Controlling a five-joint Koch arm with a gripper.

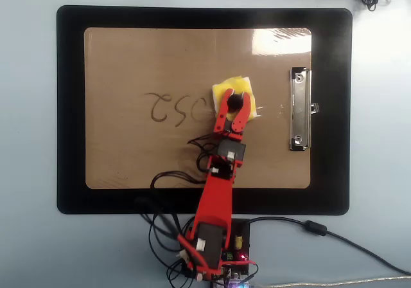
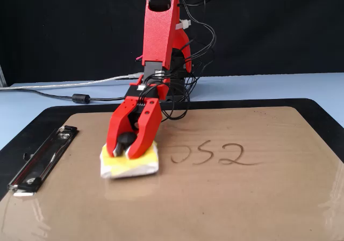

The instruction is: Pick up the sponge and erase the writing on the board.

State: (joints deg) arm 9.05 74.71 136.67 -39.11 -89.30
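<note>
Gripper [image 2: 124, 154] clamps sponge [image 2: 130, 164] on board [image 1: 128, 166] | erasing step underway | remaining writing [image 1: 174, 107], apparently "OS2", calls for a sweep back across.

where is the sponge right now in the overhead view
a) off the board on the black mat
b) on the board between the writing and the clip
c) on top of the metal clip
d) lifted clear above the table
b: in the overhead view the sponge sits on the board, held by the tool, to the right of the writing and left of the metal clip.
</note>
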